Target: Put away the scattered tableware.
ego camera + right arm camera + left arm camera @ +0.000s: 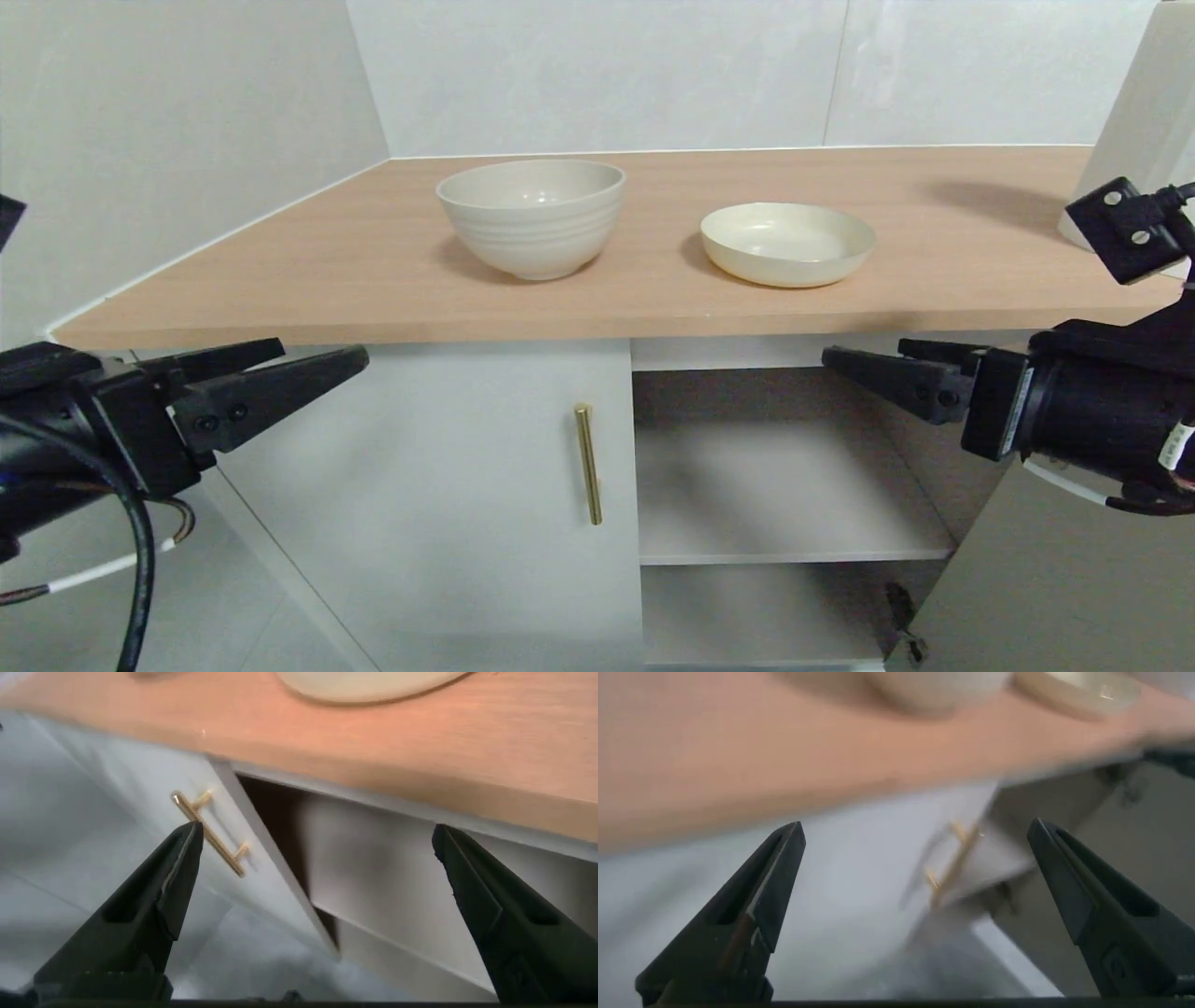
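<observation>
Desk (327, 280) holds both pieces: bowl (530, 217) left, dish (787, 243) right, apart. Cupboard shelf (775, 485) sits open beneath the dish. Left tool (322, 351) and right tool (864, 350) gape wide, empty, below the desk edge; I'd raise the right one, pinch the dish rim squarely.

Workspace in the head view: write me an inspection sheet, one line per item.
Surface: wooden countertop, level, above a cabinet.
Job's things: deep bowl upright on the counter; shallow plate upright to its right, apart from it.
Clutter: white object at the counter's right rear, cut off by the picture's edge.
Grippers: left gripper and right gripper both open, holding nothing, in front of the cabinet just below the counter's edge.
Cables: black cable loops down by the left arm.
Surroundings: left door shut, with a brass handle; right compartment open, showing a shelf; pale walls behind.
</observation>
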